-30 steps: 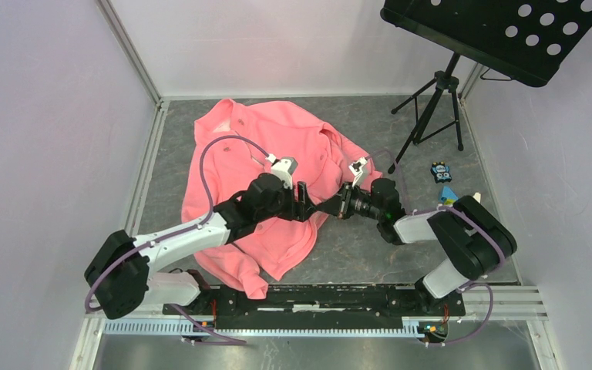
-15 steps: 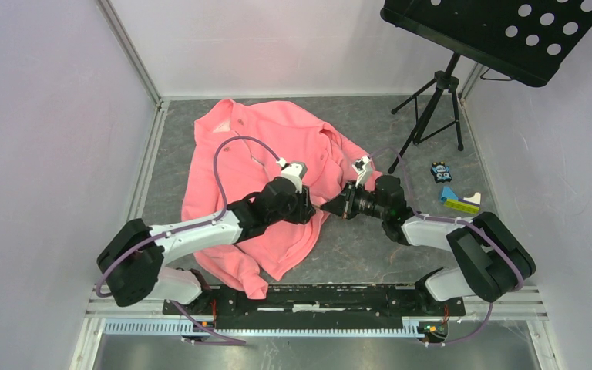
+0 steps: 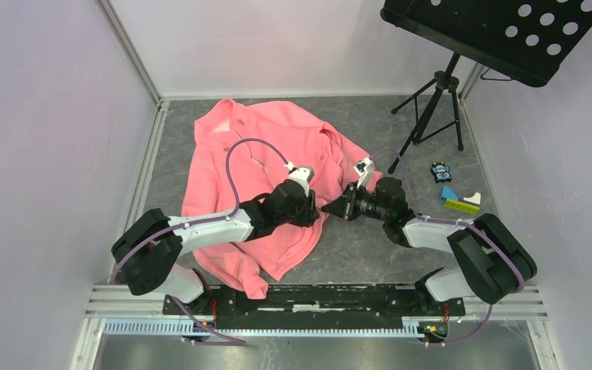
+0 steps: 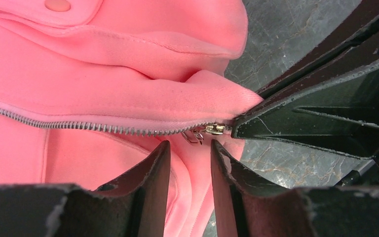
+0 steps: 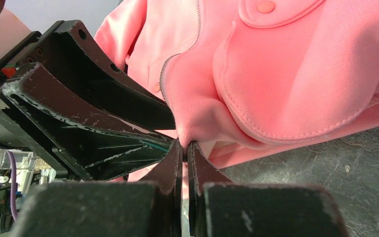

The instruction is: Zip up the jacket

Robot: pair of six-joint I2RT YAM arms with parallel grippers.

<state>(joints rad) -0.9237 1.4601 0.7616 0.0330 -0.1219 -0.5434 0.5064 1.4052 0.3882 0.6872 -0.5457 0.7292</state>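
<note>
The coral-pink jacket (image 3: 254, 154) lies spread on the grey floor, its lower front corner pulled toward the right. My right gripper (image 3: 330, 210) (image 5: 183, 143) is shut on that bottom corner of the jacket (image 5: 296, 74), right where the zipper ends. In the left wrist view the pale zipper (image 4: 79, 125) runs open to its metal slider (image 4: 213, 129), which sits against the right gripper's fingers (image 4: 316, 113). My left gripper (image 3: 314, 210) (image 4: 190, 143) hovers just short of the slider. Its jaws stand partly apart with only fleece behind the gap.
A tripod music stand (image 3: 432, 108) with a black perforated tray (image 3: 501, 31) stands at the back right. Small toys (image 3: 441, 171) and a blue-yellow block (image 3: 461, 202) lie at the right. White walls enclose the floor; a metal rail (image 3: 339, 297) runs along the front.
My left arm has reached farther right toward the right gripper, and its jaws have narrowed. The right gripper has kept its pinch on the jacket corner, its elbow shifting outward.
</note>
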